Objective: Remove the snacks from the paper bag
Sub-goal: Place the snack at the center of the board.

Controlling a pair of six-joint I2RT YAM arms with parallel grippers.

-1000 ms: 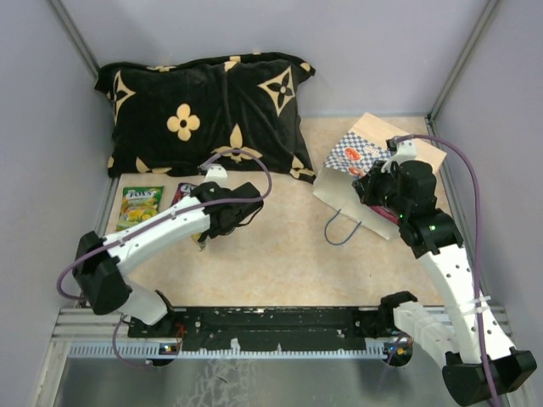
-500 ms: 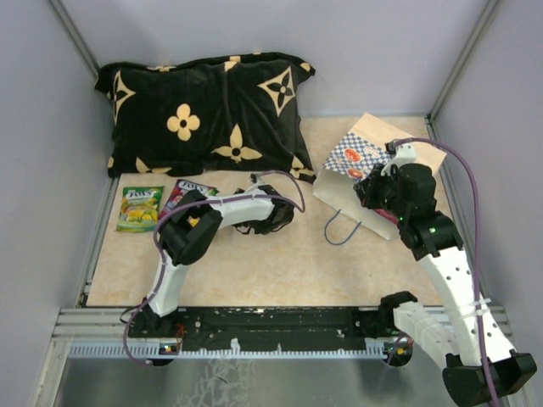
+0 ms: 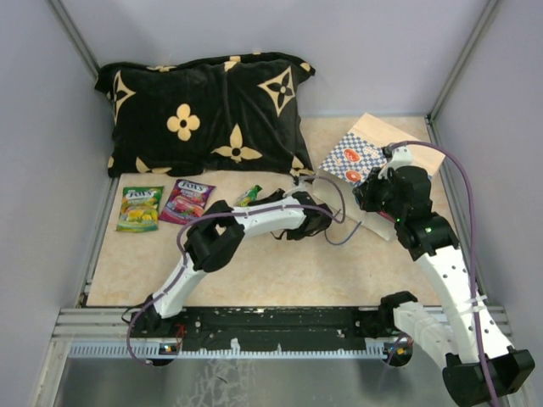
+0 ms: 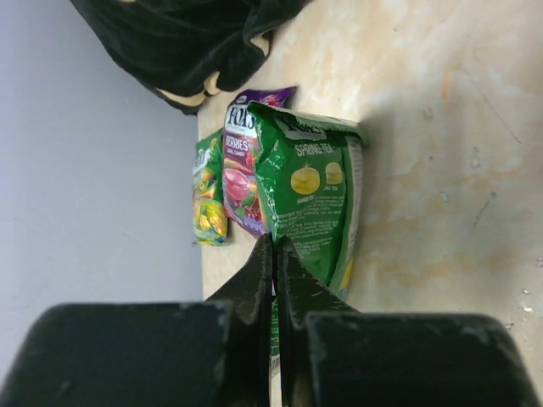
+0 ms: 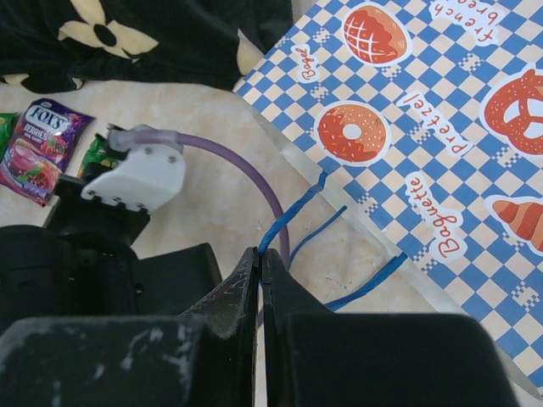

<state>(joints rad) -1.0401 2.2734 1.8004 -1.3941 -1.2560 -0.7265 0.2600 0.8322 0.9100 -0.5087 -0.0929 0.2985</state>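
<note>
Along the left bench edge: lime packet [image 3: 140, 208] and magenta packet [image 3: 187, 201] lie flat side by side on the bench [image 3: 280, 275], just below the black cushion [image 3: 204, 110]. Both are out of the bag and at risk only if something lands on them or sweeps them.
Spring-tea packet [image 3: 248, 196]: a third, green packet just right of the magenta packet, seen nearly edge-on from above. Whether it touches the bench I cannot tell.
Left jaws: pressed together on a thin margin of the spring-tea packet, with a green sliver showing between them in the wrist view. Glossy film held by so little could slide free and drop crooked or onto the magenta packet.
Left arm [image 3: 263, 216]: stretched rightward, its wrist close to the bag mouth. A swing from here could shove the bag.
Purple cable [image 5: 208, 144]: loops off the left wrist right beside the blue cord handle [image 5: 293, 212]. The two could tangle when either arm moves.
Right jaws: closed on the blue cord handle at their tips. A hard pull might drag the bag, or the thin cord could slip out.
Paper bag [image 3: 361, 157]: lies tilted at right, checkered face up, handle side toward the left arm. Its inside is hidden, so what remains in it cannot be told.
</note>
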